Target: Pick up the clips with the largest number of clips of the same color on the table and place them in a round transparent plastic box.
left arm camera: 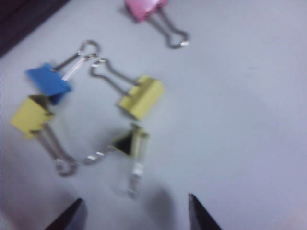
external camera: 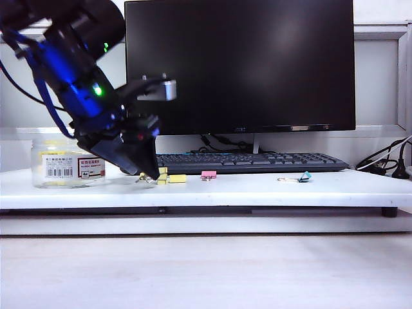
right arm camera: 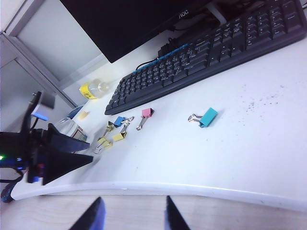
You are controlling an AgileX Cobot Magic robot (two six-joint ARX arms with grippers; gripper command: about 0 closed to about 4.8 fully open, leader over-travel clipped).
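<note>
Three yellow clips (left arm camera: 142, 96) (left arm camera: 30, 115) (left arm camera: 130, 142) lie close together on the white board, with a blue clip (left arm camera: 48, 82) touching them. My left gripper (left arm camera: 135, 218) hangs open just above and short of them, nothing between its fingers. In the exterior view it (external camera: 151, 174) points down beside the yellow clips (external camera: 174, 178). The round transparent plastic box (external camera: 64, 164) stands at the board's left end. My right gripper (right arm camera: 132, 215) is open and empty over the wooden surface, before the board's front edge. From there I see the yellow clips (right arm camera: 118, 136) and the left gripper (right arm camera: 88, 151).
A pink clip (external camera: 208, 174) lies just right of the yellow ones, and a teal clip (external camera: 304, 176) lies further right. A black keyboard (external camera: 251, 161) and a monitor (external camera: 238, 64) stand behind. Cables (external camera: 386, 164) run at the far right. A small bottle with a yellow label (right arm camera: 93, 88) stands behind the keyboard's end.
</note>
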